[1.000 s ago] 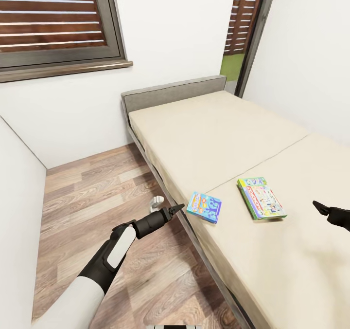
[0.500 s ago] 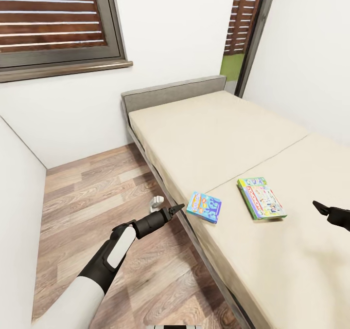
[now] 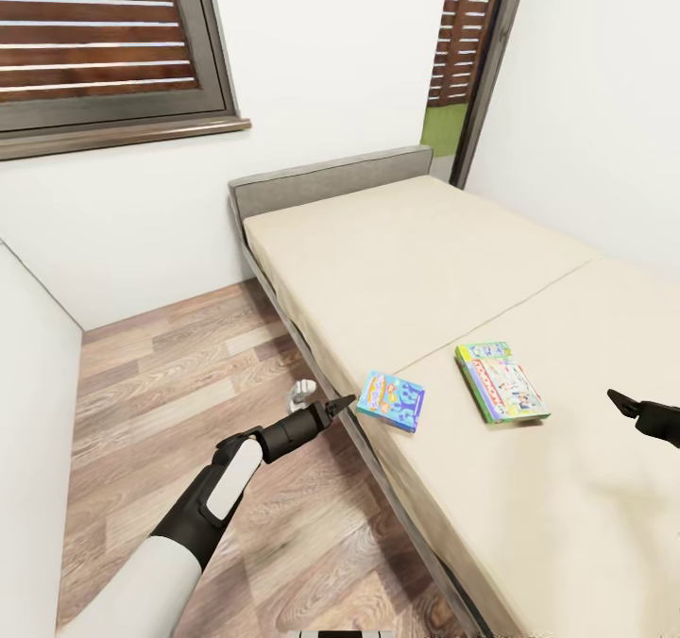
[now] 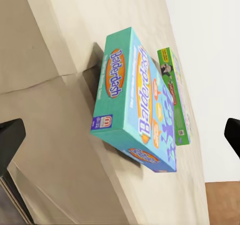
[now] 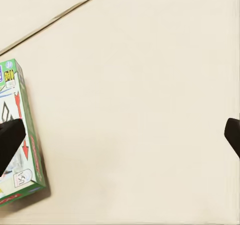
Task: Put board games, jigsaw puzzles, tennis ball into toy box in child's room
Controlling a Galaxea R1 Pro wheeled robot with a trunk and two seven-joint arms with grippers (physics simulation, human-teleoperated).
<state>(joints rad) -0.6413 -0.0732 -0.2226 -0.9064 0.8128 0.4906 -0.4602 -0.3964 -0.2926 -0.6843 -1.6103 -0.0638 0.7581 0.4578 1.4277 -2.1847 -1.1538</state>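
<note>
Two board games lie flat on the beige bed (image 3: 416, 260). A small blue box (image 3: 391, 400) sits at the mattress's near edge, and a green-white-red box (image 3: 501, 381) lies to its right. My left gripper (image 3: 340, 401) hovers over the floor just left of the blue box, open. In the left wrist view the blue "Balderdash" box (image 4: 135, 100) sits ahead of the left gripper (image 4: 120, 137), with the green box (image 4: 175, 92) behind it. My right gripper (image 3: 628, 404) hangs open over the bed, right of the green box (image 5: 22, 135). The toy box and table are out of view.
A grey headboard (image 3: 331, 180) stands against the far wall to the right of a window with brown blinds (image 3: 94, 43). Wooden floor (image 3: 189, 383) runs left of the bed, with a small white object (image 3: 302, 391) by the frame. A white wall (image 3: 28, 430) closes the left side.
The whole picture has shifted slightly left, so the camera moved. Both arms keep their pose and the two boxes lie as before.
</note>
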